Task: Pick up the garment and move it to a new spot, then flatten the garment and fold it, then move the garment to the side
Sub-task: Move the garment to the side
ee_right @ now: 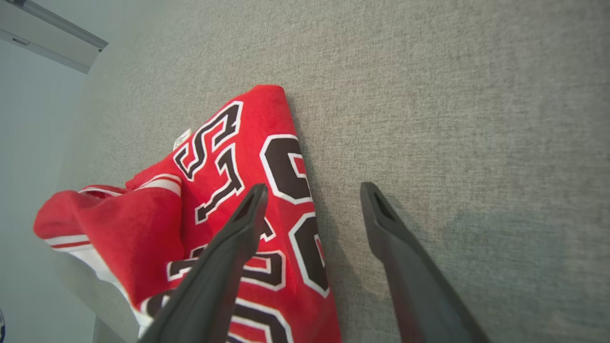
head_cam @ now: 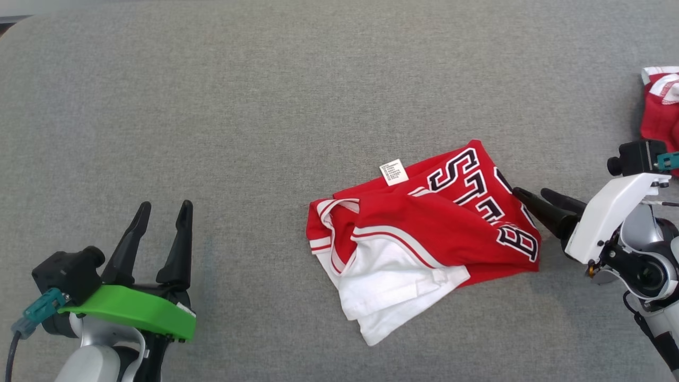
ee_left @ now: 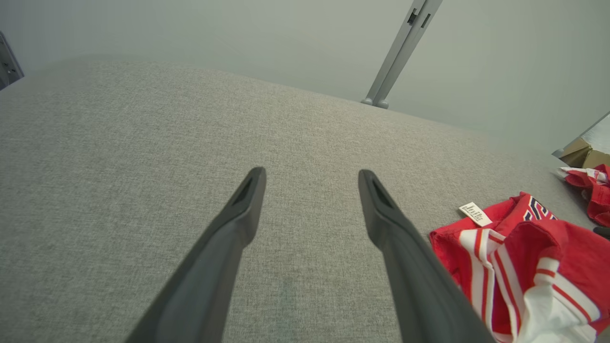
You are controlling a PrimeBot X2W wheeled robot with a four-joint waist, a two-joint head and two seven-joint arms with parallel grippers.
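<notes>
Lying crumpled, garment (head_cam: 424,233) is not yet flattened or folded. Left gripper (head_cam: 165,203), right gripper (head_cam: 529,192) both spread, empty.

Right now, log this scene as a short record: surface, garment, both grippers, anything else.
surface: grey fabric surface
garment: red and white jersey with dark lettering, crumpled and partly folded over itself, lying on the surface
label: white tag at the jersey's far edge
left gripper: left gripper open, over bare surface, apart from the jersey
right gripper: right gripper open, at the jersey's right edge, one finger over the red cloth and one over bare surface; contact cannot be told
other: second red and white cloth at the far right
</notes>
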